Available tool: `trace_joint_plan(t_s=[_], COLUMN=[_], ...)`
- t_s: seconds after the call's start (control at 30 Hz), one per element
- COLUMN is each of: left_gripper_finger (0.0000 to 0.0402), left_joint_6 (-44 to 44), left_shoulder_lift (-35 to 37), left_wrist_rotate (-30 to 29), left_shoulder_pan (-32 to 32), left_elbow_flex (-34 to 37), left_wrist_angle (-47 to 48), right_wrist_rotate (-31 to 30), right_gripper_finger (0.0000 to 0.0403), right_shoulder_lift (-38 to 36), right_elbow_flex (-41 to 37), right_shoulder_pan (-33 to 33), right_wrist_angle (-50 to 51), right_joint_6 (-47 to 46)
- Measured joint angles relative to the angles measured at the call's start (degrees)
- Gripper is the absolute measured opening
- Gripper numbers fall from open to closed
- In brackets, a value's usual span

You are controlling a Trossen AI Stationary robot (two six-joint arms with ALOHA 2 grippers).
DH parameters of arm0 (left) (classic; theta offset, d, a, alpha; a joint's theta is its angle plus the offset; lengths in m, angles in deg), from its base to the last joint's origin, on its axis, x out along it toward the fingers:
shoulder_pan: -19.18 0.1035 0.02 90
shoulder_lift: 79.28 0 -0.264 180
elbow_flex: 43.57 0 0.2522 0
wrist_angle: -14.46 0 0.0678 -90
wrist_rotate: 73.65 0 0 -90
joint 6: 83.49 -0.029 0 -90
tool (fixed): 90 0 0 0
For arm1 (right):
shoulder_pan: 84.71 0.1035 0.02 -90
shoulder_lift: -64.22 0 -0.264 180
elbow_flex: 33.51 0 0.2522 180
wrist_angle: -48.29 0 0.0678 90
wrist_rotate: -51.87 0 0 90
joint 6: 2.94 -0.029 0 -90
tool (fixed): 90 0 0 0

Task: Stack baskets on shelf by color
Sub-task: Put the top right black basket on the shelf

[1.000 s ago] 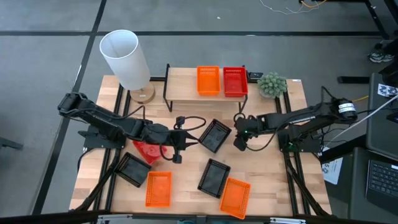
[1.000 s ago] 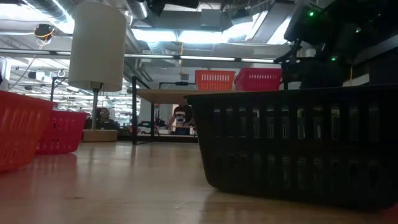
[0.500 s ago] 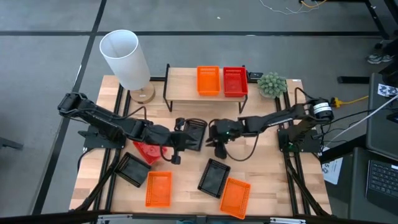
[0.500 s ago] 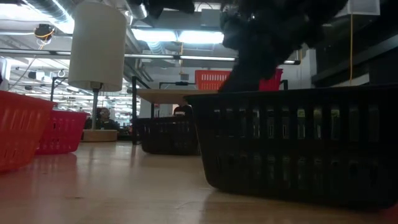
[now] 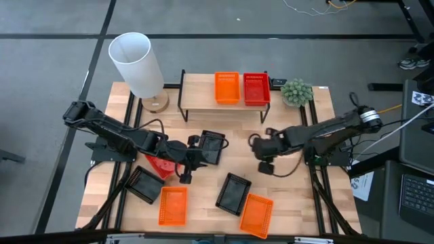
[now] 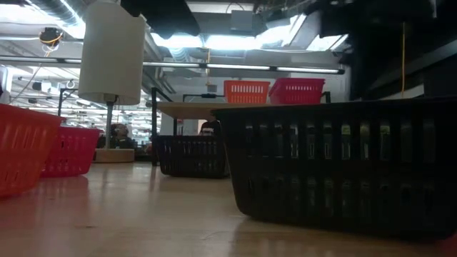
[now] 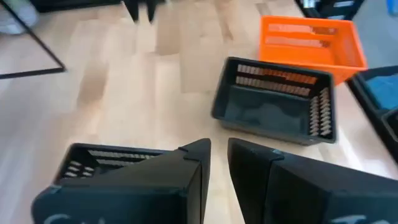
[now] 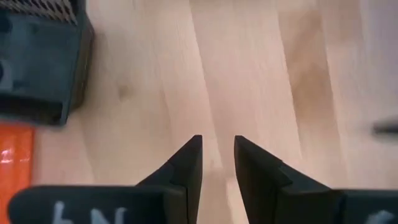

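Both grippers raised (fingers parted, empty)

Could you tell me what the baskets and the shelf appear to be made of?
The baskets, such as the black basket, look like moulded plastic with a dull sheen: thin slotted walls, uniform colour. The shelf seems to have a pale, matte wood top with visible grain, on thin black legs, probably metal.

The shelf (image 5: pixel 203 102) is at the top middle of the table. An orange basket (image 5: pixel 227 88) and a red basket (image 5: pixel 256 89) sit side by side on it.

On the table lie three black baskets, at the middle (image 5: pixel 211 147), lower left (image 5: pixel 144 185) and lower middle (image 5: pixel 233 193). Two orange ones, (image 5: pixel 172 205) and (image 5: pixel 256 214), lie near the bottom. A red one (image 5: pixel 160 165) lies at the left.
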Motion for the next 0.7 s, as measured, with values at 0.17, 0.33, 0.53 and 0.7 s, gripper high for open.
trace_joint_plan(t_s=[0.17,0.33,0.53,0.7], left_gripper_finger=[0.0057,0.0057,0.0070,0.0109], left_joint_6=[-0.3,-1.6,-0.5,1.7], left_shoulder_lift=[-0.9,-3.8,-7.1,-9.4], left_wrist_rotate=[-0.9,-0.9,3.1,5.3], left_shoulder_pan=[0.5,1.6,4.3,6.4], left_elbow_flex=[0.0,0.0,0.0,0.0], left_wrist_angle=[0.6,-0.5,-0.7,-0.9], right_wrist_rotate=[-0.1,-2.6,-4.8,-9.0], right_gripper_finger=[0.0091,0.0091,0.0091,0.0091], right_shoulder_lift=[-7.8,-15.6,-22.7,-26.7], right_elbow_flex=[-4.6,-10.3,-14.6,-15.2], right_shoulder_pan=[4.1,9.3,15.0,19.7], right_wrist_angle=[2.1,0.7,-2.7,-5.2], right_joint_6=[-8.5,-16.9,-24.0,-22.4])
